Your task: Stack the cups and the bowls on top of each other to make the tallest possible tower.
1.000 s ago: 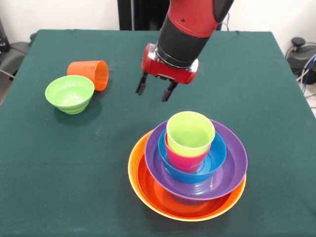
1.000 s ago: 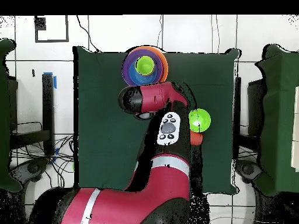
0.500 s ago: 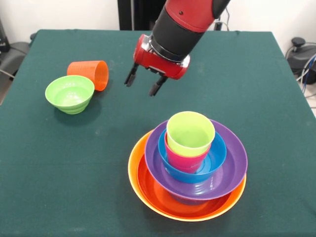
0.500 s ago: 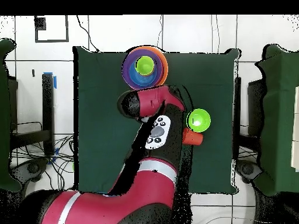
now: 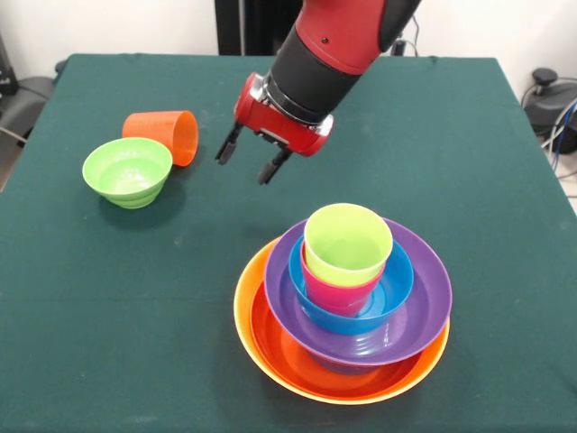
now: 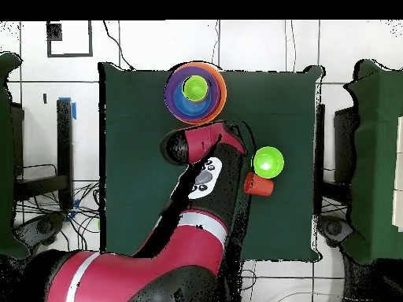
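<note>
The gripper (image 5: 245, 161) hangs empty, fingers spread, just beside the orange cup (image 5: 164, 135); since that cup lies tipped, the jaws should straddle its wall squarely.

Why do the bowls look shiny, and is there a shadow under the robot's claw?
Front view: the purple bowl and yellow-orange bowl show pale light streaks on their glossy rims; only a faint shadow lies on the green cloth below the open gripper. Overhead view: the arm hides the gripper.

Bare table (image 5: 207, 234) lies left of the tower (image 5: 347, 298); farther left, the small green bowl (image 5: 127, 170) and orange cup (image 5: 164, 135) block passage.
</note>
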